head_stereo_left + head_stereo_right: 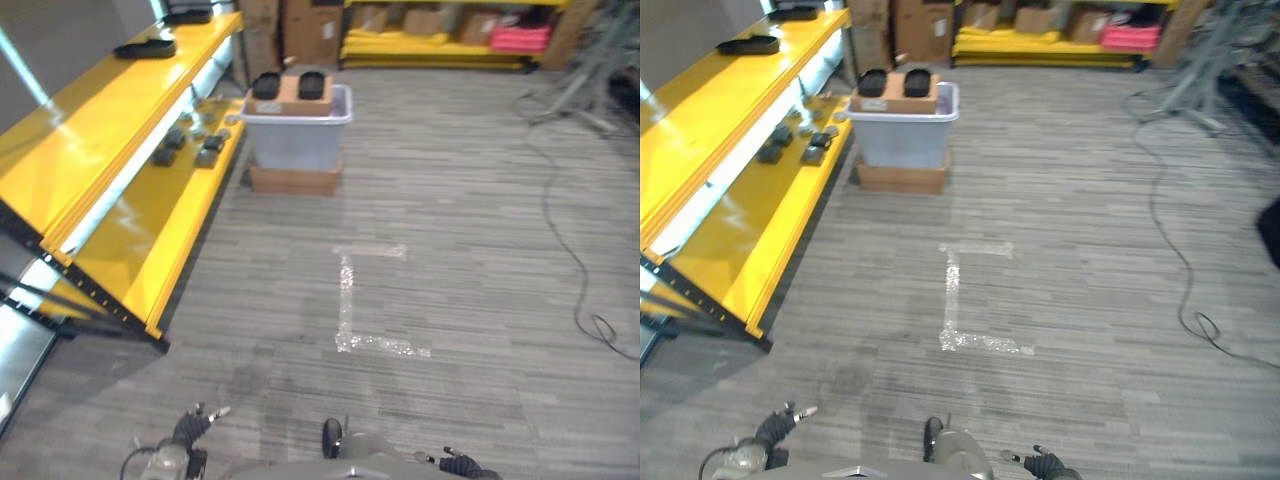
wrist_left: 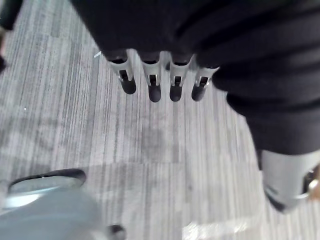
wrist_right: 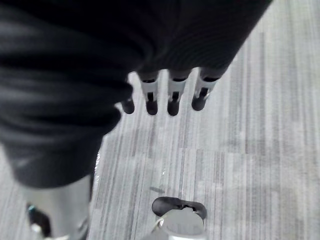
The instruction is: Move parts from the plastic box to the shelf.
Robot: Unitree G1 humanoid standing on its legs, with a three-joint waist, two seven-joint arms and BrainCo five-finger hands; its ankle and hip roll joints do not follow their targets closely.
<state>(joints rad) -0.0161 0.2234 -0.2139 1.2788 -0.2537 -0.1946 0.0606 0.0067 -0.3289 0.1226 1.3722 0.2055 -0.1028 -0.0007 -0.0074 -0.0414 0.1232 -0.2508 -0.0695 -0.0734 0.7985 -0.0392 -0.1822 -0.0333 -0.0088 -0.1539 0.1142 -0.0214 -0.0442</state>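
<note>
Far left, the yellow shelf point(image 1: 130, 160) carries a few dark parts point(image 1: 186, 146) on its lower level and black trays point(image 1: 145, 48) on top. Just right of it, the grey plastic box point(image 1: 296, 130) sits on a cardboard base point(image 1: 295, 180), with two black parts point(image 1: 289, 85) resting on top. The left hand point(image 2: 160, 80) hangs empty, fingers straight over carpet. The right hand point(image 3: 170, 92) is also relaxed and empty.

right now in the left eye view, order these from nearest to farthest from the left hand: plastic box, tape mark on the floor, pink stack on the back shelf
1. Tape mark, on the floor ahead of the left hand.
2. Plastic box, farther on, beside the yellow shelf.
3. Pink stack, at the far back right.
</note>
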